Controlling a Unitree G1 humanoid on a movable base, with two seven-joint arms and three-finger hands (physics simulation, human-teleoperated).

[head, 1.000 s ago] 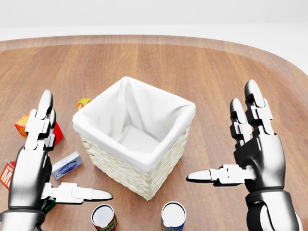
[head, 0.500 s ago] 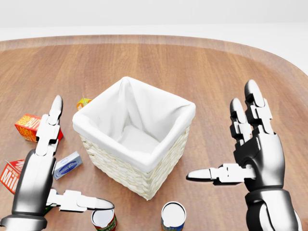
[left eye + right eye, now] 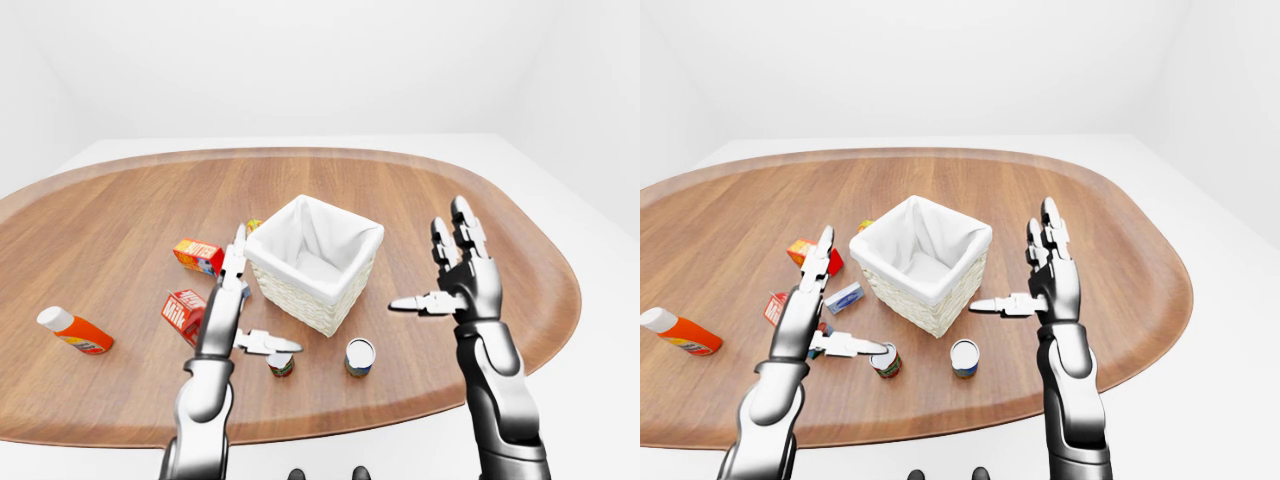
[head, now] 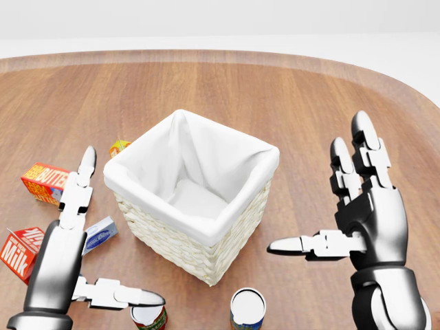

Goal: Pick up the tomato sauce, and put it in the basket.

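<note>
a white-lined wicker basket [image 4: 192,199] stands in the middle of the wooden surface [image 4: 275,89]. the left robot hand [image 4: 75,240] is spread open, its thumb over a red-labelled can [image 4: 150,317] at the bottom edge. the right robot hand [image 4: 350,220] is open too, above and right of a second can [image 4: 247,309]. a milk carton [image 4: 19,253] lies at the left edge.

Both arms rise from the head view's bottom edge over the near edge of the counter [image 4: 289,89]. The left hand [image 4: 65,240] is spread open, 2 fingers [image 4: 81,180] pointing up the view, its thumb jutting right. The right hand [image 4: 361,206] is raised, spread open, its thumb pointing left.
</note>
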